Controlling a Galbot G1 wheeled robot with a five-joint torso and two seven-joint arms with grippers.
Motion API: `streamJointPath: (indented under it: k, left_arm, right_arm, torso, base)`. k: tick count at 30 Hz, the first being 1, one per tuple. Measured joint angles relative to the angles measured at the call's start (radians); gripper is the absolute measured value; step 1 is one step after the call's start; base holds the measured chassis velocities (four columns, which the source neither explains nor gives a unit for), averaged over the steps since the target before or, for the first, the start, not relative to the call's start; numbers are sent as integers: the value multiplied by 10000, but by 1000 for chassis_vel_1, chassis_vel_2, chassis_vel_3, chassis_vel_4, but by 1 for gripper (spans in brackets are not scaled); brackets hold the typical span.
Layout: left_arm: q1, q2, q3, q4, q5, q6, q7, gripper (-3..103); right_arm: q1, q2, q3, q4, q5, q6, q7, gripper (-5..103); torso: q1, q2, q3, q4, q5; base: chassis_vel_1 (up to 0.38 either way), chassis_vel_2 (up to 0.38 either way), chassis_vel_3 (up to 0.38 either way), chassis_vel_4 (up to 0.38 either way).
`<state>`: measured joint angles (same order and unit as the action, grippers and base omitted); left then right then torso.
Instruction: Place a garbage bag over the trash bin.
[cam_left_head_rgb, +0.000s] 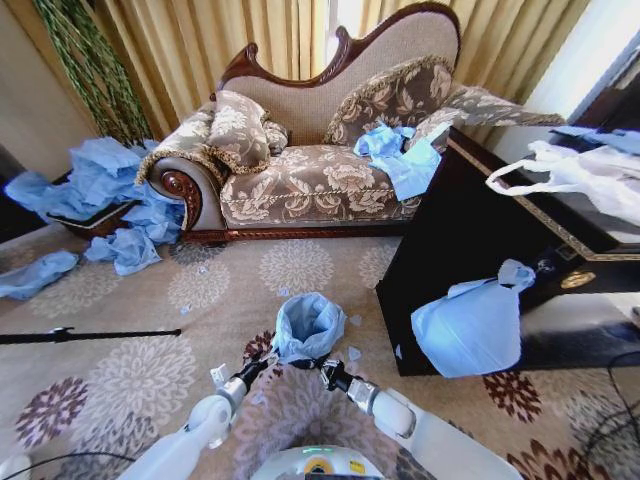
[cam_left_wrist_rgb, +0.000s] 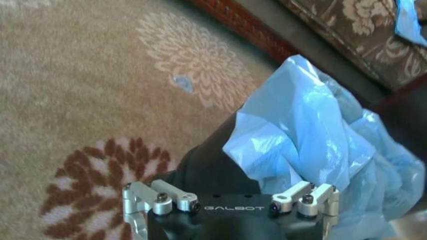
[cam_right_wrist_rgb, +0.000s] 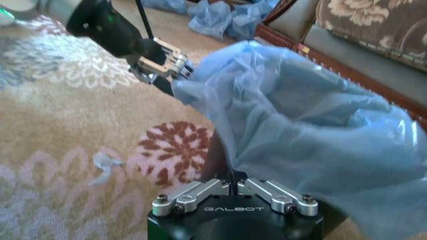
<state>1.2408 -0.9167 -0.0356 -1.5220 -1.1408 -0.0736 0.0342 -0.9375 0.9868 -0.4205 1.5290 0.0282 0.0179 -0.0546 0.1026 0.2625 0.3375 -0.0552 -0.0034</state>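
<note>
The garbage bag (cam_left_head_rgb: 308, 325) already sits over the trash bin (cam_left_wrist_rgb: 207, 172), which stands on the patterned carpet (cam_left_head_rgb: 150, 380) directly ahead of both tools. From the head view the bag's mouth is open upward and its blue plastic drapes down around the bin's rim, with black wall showing only low down on the side nearest the tools.

The left tool (cam_left_head_rgb: 258, 366) is at the bag's near left edge; in the right wrist view its fingers (cam_right_wrist_rgb: 175, 65) look spread open at the edge of the plastic. The right tool (cam_left_head_rgb: 325, 370) is at the near right edge, just across the bin from the left one. Its fingers (cam_right_wrist_rgb: 230, 189) meet in front of its own camera, apparently pinching the bag's lower hem, though the contact point itself is hidden under the plastic.

Judging from this, the main draping is done. The film is bunched and puffed up on the far side from the tools, so what seems left is tugging the hem down evenly, then releasing
</note>
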Motion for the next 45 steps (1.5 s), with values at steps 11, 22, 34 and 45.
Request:
streamJointPath:
  k: [11,22,34,45]
  left_arm:
    - [-820,-839,495,1930,2399,-526,-347,100]
    - [94,-383,-491,369,1130,-812,-226,100]
    - [569,-256,-944,169,1594,-1104,-338,100]
    - [1432,-738,-2570,-648,1756,-1962,277,100]
  right_arm:
    - [-874,-410,911,237,-179,586,344,3]
    - [-3052,-1528,3736,1979,-318,1906,-29,41]
    - [-4843,-1285,6715,3399,597,2137,137,84]
    - [-6037,-778,7550,4957,1331,2495,1154,100]
  torso:
    - [1,0,0,-1,-1]
    - [0,0,-1,0,1]
    - [0,1,-1,-1,-2]
    - [0,1,-1,0,2]
  base:
    - [0,0,0,0]
    - [0,0,0,0]
    - [0,0,0,0]
    - [0,0,0,0]
